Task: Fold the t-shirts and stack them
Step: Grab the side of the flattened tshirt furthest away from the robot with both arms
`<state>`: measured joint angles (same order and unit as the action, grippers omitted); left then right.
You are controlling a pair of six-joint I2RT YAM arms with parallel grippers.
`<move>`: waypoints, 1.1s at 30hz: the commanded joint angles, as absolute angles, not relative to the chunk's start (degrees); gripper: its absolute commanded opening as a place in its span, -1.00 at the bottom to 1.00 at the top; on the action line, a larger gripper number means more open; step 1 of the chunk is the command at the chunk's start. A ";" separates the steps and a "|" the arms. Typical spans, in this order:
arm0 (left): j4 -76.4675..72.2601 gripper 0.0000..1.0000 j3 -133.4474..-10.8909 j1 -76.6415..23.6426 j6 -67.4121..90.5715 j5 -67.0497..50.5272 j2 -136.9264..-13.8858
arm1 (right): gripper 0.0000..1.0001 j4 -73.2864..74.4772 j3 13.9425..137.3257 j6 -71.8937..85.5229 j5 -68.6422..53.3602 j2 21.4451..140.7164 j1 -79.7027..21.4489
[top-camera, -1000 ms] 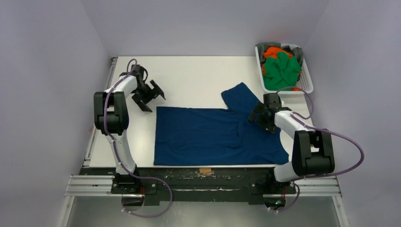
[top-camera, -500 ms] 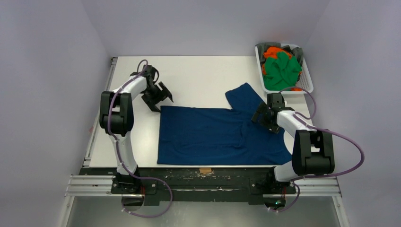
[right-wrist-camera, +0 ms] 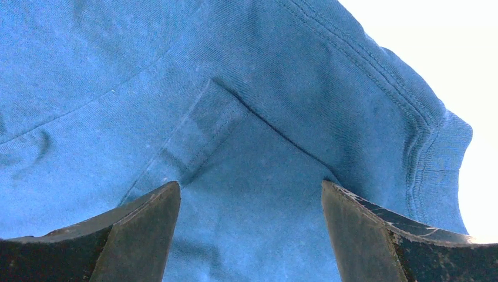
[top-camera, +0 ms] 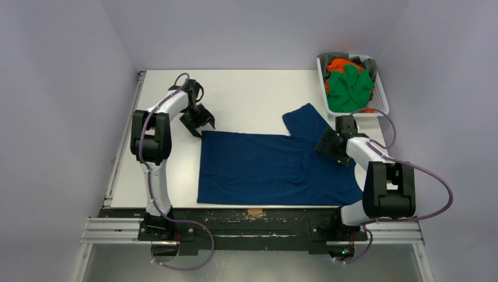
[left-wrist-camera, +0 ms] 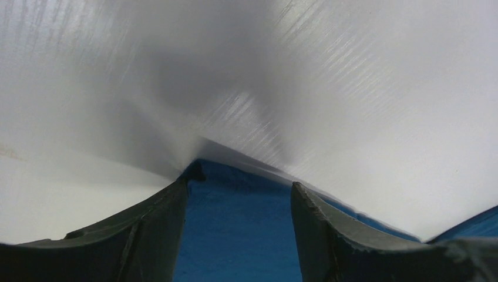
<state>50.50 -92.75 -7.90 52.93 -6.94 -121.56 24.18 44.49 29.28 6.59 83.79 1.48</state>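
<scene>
A dark blue t-shirt [top-camera: 264,167] lies spread flat on the white table [top-camera: 246,94], with one sleeve [top-camera: 305,120] pointing to the back. My left gripper [top-camera: 200,120] is open at the shirt's far-left corner. In the left wrist view the corner of the blue cloth [left-wrist-camera: 238,235] lies between the open fingers [left-wrist-camera: 158,229] of the gripper [left-wrist-camera: 239,191]. My right gripper [top-camera: 330,145] is open, low over the shirt near the sleeve seam. In the right wrist view the gripper [right-wrist-camera: 249,188] straddles blue cloth [right-wrist-camera: 258,229], with the ribbed collar [right-wrist-camera: 437,158] to its right.
A white basket [top-camera: 384,100] at the back right corner holds crumpled green [top-camera: 347,88], orange and grey shirts. A small tan patch [top-camera: 255,211] sits on the table's near edge. Bare table shows left of the shirt and behind it.
My left gripper has moved right and down onto the shirt's far-left corner. The shirt and my right gripper have shifted a little to the right.
</scene>
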 commanded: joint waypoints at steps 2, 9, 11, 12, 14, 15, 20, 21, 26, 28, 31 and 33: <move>61.61 0.16 -102.25 -9.20 53.01 -4.65 -127.24 | 0.76 25.24 45.60 27.75 8.07 81.11 2.42; 66.33 -0.10 -106.20 -9.75 52.55 -4.26 -131.15 | 0.76 23.38 44.38 26.93 6.94 79.03 2.46; 68.17 -0.20 -107.94 -9.84 52.08 -4.18 -132.43 | 0.76 22.99 44.40 26.65 6.46 78.82 2.43; 68.35 -0.26 -108.12 -9.89 51.97 -4.24 -132.53 | 0.76 22.84 44.31 26.57 6.29 78.77 2.46; 68.43 -0.39 -107.79 -9.88 52.03 -4.31 -132.18 | 0.76 22.37 44.02 26.32 5.87 78.71 2.46; 68.39 -0.44 -107.56 -9.91 52.03 -4.31 -131.95 | 0.76 22.13 44.04 26.17 5.64 78.59 2.42; 67.96 -0.99 -106.63 -9.89 51.65 -4.46 -130.86 | 0.75 20.34 43.86 24.26 3.45 77.13 2.46; 67.95 -1.00 -106.61 -9.92 51.53 -4.48 -130.65 | 0.75 19.84 43.86 23.47 2.99 76.60 2.46; 68.07 -1.00 -106.62 -9.87 50.41 -3.22 -128.26 | 0.74 15.94 43.79 19.97 1.98 74.58 2.37; 67.67 -1.00 -106.42 -9.92 49.92 -2.45 -126.77 | 0.73 15.29 46.28 19.56 0.39 76.42 2.37; 66.00 -1.00 -105.18 -9.91 49.50 -2.48 -124.76 | 0.69 14.97 51.75 19.28 0.19 80.88 1.57; 64.83 -1.00 -104.29 -9.93 49.61 -3.28 -124.13 | 0.68 13.91 55.74 19.18 0.53 84.28 0.49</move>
